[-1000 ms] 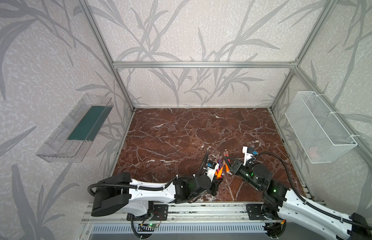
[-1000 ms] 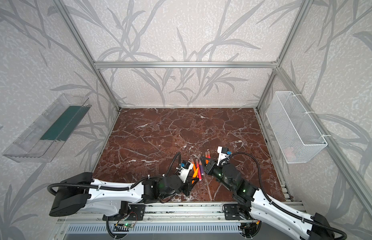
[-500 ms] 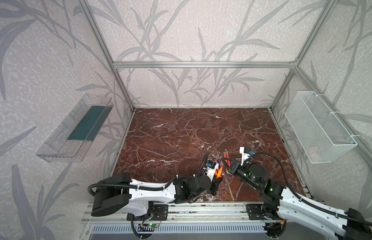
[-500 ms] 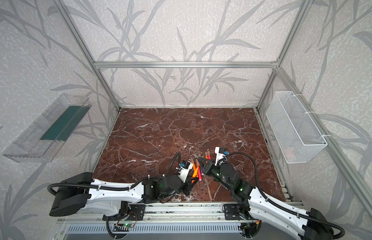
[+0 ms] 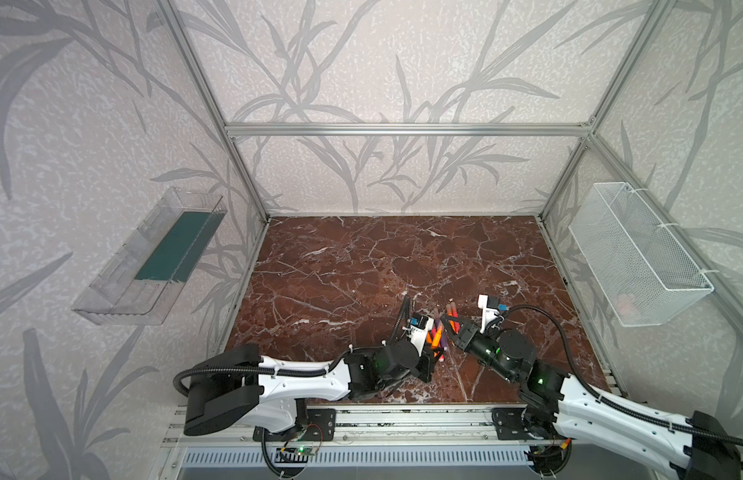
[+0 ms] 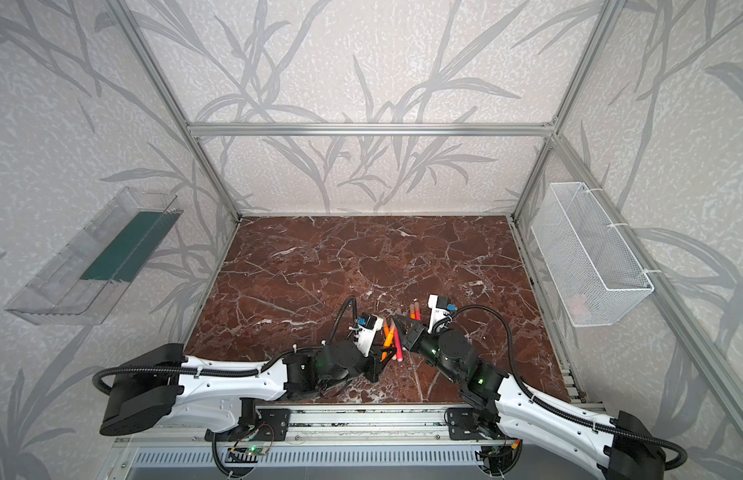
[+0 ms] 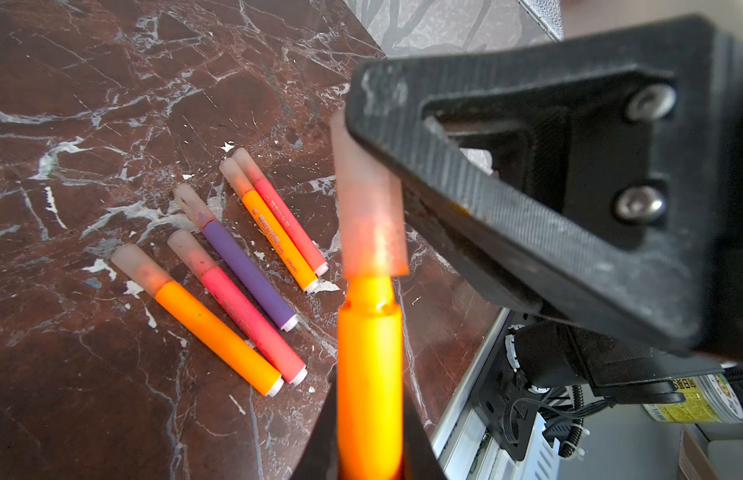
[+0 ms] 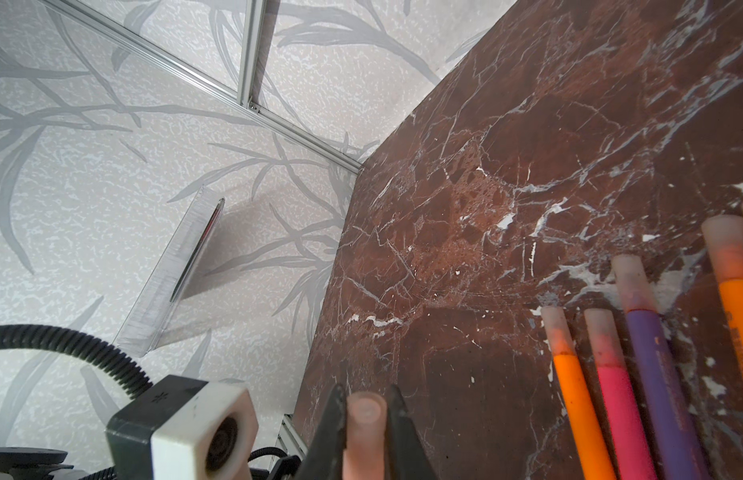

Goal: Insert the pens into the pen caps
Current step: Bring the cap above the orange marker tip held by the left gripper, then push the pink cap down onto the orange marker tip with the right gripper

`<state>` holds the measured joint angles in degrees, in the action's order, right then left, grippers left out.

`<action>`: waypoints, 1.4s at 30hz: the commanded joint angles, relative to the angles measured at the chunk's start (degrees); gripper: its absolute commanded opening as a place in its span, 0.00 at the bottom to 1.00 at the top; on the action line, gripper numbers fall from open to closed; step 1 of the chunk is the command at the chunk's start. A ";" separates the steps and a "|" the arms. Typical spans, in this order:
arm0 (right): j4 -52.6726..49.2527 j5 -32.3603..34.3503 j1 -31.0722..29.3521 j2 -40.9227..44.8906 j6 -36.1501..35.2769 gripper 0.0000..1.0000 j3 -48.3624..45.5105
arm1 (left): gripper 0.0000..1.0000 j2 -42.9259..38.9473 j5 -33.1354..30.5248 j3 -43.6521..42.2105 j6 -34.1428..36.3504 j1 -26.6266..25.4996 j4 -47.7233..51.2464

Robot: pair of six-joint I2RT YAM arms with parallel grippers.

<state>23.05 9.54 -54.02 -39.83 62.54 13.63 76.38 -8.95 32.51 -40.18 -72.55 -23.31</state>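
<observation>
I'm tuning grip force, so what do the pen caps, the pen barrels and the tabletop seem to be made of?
Pen caps: probably frosted translucent plastic; the pen colour shows through. Pen barrels: likely opaque matte plastic, evenly coloured, one with print. Tabletop: red-brown with white veins, marble or a marble-look sheet; cannot tell which.

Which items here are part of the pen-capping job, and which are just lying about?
Job: orange pen in left pincer; pen cap in right pincer; five capped pens on table.
Lying about: clear wall tray; white wire basket.
</observation>
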 commanded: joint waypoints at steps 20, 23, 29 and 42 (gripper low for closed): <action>23.61 -0.67 -2.88 -7.63 -9.49 0.00 -5.63 | 0.00 -9.36 12.43 -3.23 -0.72 5.40 -11.17; 26.82 -1.62 -2.88 -9.78 -10.87 0.00 -5.63 | 0.00 -11.44 12.08 -3.20 -0.12 5.36 -9.36; 31.33 -6.71 -3.11 -13.67 -12.61 0.00 -3.63 | 0.00 -14.10 11.91 -3.19 1.22 5.36 -6.99; 10.65 2.52 -3.69 -0.25 -12.97 0.45 -2.02 | 0.00 -14.33 10.95 -3.63 5.14 5.22 -1.94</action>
<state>44.03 8.45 -57.52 -43.90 51.05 10.79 62.15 2.48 28.36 -37.98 -67.18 -23.62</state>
